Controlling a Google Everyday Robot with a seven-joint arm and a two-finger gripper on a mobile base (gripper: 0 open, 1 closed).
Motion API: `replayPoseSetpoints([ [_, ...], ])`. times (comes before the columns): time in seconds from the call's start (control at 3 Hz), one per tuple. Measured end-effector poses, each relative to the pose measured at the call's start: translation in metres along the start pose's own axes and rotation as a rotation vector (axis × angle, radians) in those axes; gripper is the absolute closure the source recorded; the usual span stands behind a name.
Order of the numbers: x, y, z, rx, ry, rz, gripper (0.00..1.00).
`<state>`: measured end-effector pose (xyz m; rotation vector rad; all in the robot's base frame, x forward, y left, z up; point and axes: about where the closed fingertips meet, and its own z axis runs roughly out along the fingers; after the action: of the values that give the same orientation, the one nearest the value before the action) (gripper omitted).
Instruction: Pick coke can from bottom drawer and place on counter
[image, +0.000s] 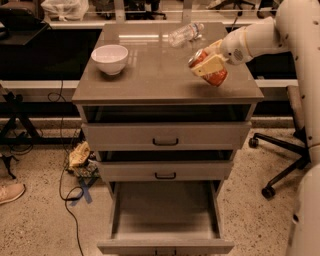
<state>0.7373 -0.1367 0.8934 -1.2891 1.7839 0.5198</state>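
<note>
A single camera stands in front of the drawer cabinet, set high and tilted down, facing the drawer fronts at middling range; the gripper (206, 64) sits in the frame's upper right, its fingers (214, 63) clasped on the tilted coke can (218, 77); the counter (150, 80) spreads below and to the frame's left of the fingers, seen whole; the open bottom drawer (165, 246) lies well below the fingers, its front cut by the lower edge; the arm (260, 37) enters from the right edge, beyond the fingers.
</note>
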Motion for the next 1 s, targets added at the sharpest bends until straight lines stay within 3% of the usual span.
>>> replayPoseSetpoints([
  [0.67,0.003,-0.016,0.028,0.011,0.003,0.016,1.00],
  [1.0,0.006,-0.023,0.042,0.011,-0.002,0.039,0.82],
])
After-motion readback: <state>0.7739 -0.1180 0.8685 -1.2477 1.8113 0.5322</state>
